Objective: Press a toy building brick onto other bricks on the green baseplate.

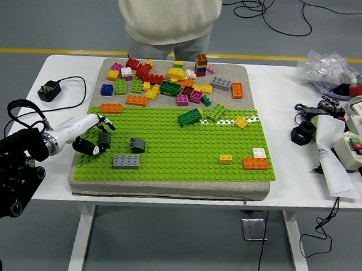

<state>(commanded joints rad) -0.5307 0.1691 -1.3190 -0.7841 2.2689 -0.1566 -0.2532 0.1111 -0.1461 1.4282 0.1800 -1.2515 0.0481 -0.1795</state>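
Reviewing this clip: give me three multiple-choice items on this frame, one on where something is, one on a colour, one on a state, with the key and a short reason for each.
1. Where does the flat grey brick lie?
A. on the green baseplate, near its front left corner
B. in the loose pile at the back
C. on the bare table by the charger

2. What colour is the brick at the baseplate's front right, just below the small white brick?
A. blue
B. orange
C. pink

3. What is the left hand doing?
A. lying flat and open on the table
B. fingers curled around a small dark grey brick at the baseplate's left edge
C. pressing on the red bricks

Key: 1 A, it sits on the green studs near that corner. 2 B, the orange brick lies there. 3 B, the dark piece sits between the curled fingers.
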